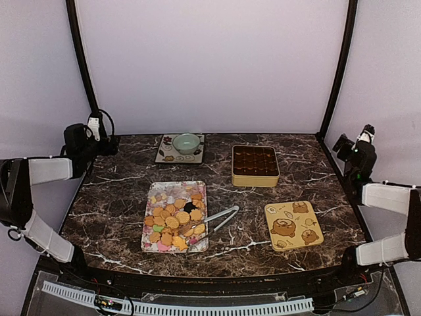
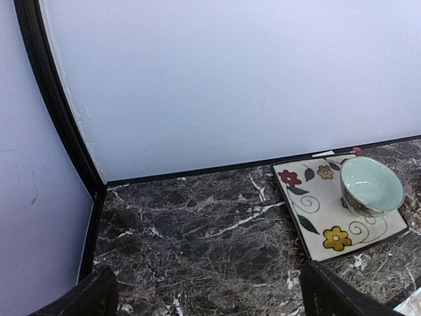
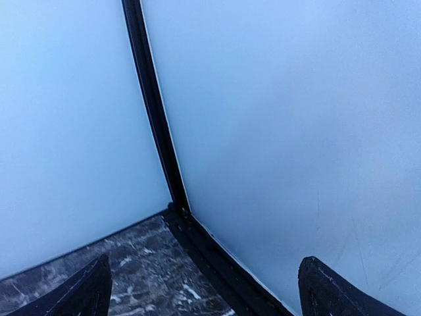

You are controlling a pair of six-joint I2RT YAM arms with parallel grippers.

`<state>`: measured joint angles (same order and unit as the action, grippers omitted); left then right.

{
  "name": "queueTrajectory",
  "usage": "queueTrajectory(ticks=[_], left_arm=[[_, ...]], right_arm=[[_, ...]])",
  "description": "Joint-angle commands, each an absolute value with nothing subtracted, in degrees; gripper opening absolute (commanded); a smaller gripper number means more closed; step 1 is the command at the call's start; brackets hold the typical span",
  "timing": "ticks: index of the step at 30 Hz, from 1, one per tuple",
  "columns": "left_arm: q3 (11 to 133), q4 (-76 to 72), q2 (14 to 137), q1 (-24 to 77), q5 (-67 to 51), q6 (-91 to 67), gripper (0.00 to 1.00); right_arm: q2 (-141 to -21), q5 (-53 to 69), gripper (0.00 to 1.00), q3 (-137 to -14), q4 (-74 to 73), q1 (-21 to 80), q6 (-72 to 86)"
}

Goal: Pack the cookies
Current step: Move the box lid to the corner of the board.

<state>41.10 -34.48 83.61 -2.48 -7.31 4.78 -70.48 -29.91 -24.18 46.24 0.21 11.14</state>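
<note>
The cookies [image 1: 173,218], mostly golden-orange with a few pink, green and one dark brown, lie heaped on a rectangular floral tray [image 1: 150,193] at the table's front centre. Metal tongs [image 1: 217,221] rest with their tips on the tray's right edge. An open gold tin [image 1: 255,164] with dark brown compartments stands at the back right of centre; its lid [image 1: 293,225] with a bear drawing lies in front. My left gripper [image 1: 99,133] is open and empty at the back left corner. My right gripper [image 1: 352,146] is open and empty at the back right corner, facing the wall.
A pale green bowl [image 1: 186,143] sits on a square flowered plate [image 1: 168,155] at the back; both show in the left wrist view, the bowl [image 2: 370,186] on the plate [image 2: 316,217]. Black frame posts [image 3: 154,118] and white walls enclose the dark marble table [image 1: 118,191].
</note>
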Motion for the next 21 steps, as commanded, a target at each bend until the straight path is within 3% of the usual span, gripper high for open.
queueTrajectory(ticks=[1,3,6,8,11,18,21], left_arm=[[54.3,-0.7,83.9,-3.2,-14.2,5.7,0.99],[56.4,2.2,83.3,-3.3,-15.9,5.1,0.99],[57.3,5.6,81.4,-3.5,-20.4,6.0,0.99],[57.5,7.9,80.6,-3.5,-22.2,6.2,0.99],[58.1,11.7,80.1,-3.5,-23.2,7.8,0.99],[58.1,16.7,79.0,-3.5,-23.1,10.0,0.98],[58.0,17.7,78.6,-3.5,-23.9,10.4,0.98]], right_arm=[[-63.6,-26.3,1.00,-36.8,24.3,-0.4,16.7],[-62.8,-21.5,1.00,-41.2,17.3,-1.0,24.9],[-63.9,-2.0,1.00,-43.7,12.9,0.5,24.6],[-65.2,-6.1,1.00,-45.9,7.5,8.7,20.6],[-68.6,-17.7,0.90,-48.8,-0.7,21.6,17.0],[-73.3,-26.1,0.49,-45.7,-6.3,40.4,25.5],[-76.6,-25.8,0.48,-45.2,-7.7,46.5,31.0]])
